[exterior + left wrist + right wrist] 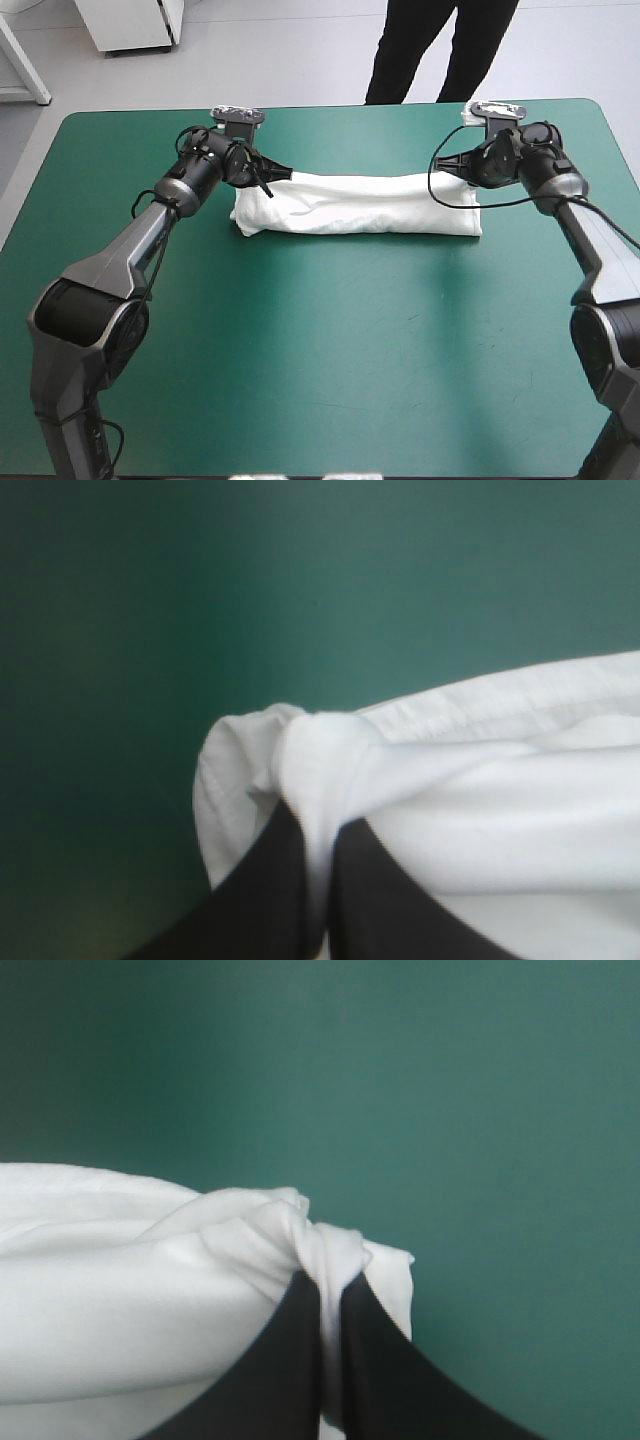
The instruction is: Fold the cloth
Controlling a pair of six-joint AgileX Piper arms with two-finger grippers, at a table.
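Lying across the far half of the table, on its teal-green cover, the T-shirt is a long, narrow white band folded over on itself. Its length runs from the left side toward the right, roughly parallel to the far edge. The near edge is fairly straight, and the upper surface shows soft creases and a shallow dip along the middle.

The left gripper is at the far corner of the band's left end. In the left wrist view its two black fingers stand all but closed in a pointed arch, with a thin ridge of white cloth pinched between them. The cloth bunches into a small knot just ahead of the fingertips, and a looser fold curls round beside it at the outer end.

The right gripper is at the far corner of the band's right end. In the right wrist view its fingers are likewise all but closed, clamped on a thin pleat of the T-shirt that gathers at the tips. A squared-off corner of cloth lies just beside them on the outer side.

The two grippers are well apart, with the band's full length between them.
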